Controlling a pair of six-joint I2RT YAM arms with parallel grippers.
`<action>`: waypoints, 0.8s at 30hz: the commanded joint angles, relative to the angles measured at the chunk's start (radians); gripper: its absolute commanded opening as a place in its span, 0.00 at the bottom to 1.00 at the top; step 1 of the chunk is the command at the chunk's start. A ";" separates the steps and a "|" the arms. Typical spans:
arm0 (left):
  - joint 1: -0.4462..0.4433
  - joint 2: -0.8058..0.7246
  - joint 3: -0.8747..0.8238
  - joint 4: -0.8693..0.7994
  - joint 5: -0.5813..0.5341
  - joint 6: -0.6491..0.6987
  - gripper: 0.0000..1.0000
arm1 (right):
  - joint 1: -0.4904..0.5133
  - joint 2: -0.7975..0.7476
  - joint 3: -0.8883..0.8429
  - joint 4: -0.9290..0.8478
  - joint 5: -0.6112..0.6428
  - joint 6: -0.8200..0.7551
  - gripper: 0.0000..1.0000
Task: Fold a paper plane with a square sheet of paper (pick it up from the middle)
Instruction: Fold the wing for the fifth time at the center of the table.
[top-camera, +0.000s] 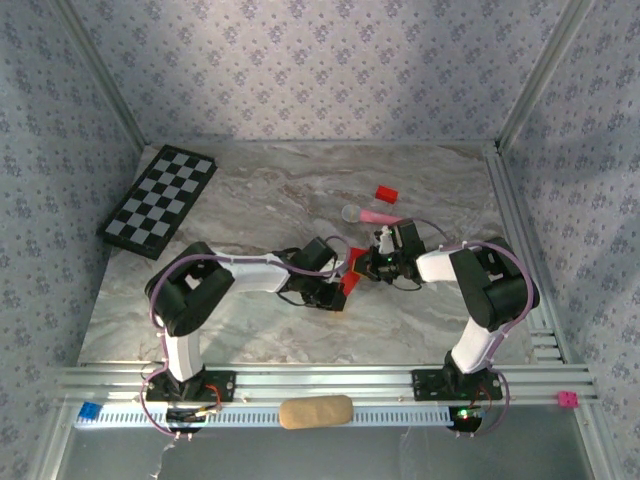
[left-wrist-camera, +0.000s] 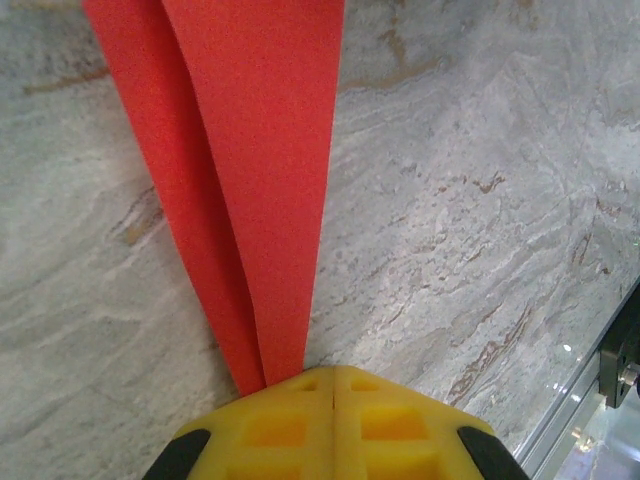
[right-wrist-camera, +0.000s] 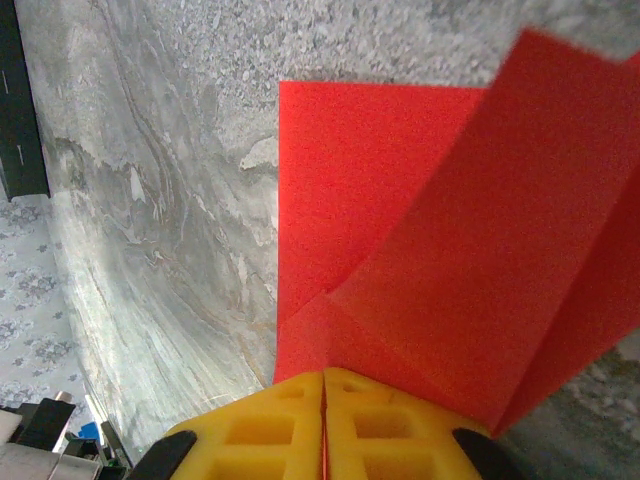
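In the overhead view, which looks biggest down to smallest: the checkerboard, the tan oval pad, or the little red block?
1. checkerboard
2. tan oval pad, likely nearer the camera
3. red block

Seen from above, even, diffuse light falls on the bench (top-camera: 250, 190). It is brightest toward 12 o'clock, with only faint, soft shadows near the centre, and the whole frame is a little soft. At the left wrist the red paper (left-wrist-camera: 260, 150) looks saturated and fairly crisp, while a metal rail (left-wrist-camera: 570, 420) at 5 o'clock glares and is blurred. At the right wrist the paper's raised flap at 2 o'clock is out of focus, and the bench grain at 10 o'clock is sharp.
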 joint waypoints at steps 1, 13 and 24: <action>-0.007 -0.021 -0.036 -0.020 -0.024 0.006 0.07 | 0.017 0.067 -0.006 -0.084 0.112 -0.015 0.10; 0.037 -0.146 -0.029 0.083 -0.007 -0.025 0.11 | 0.020 0.064 0.000 -0.083 0.114 -0.010 0.10; 0.083 0.028 0.126 0.085 0.048 -0.037 0.11 | 0.027 0.064 0.002 -0.077 0.112 -0.004 0.10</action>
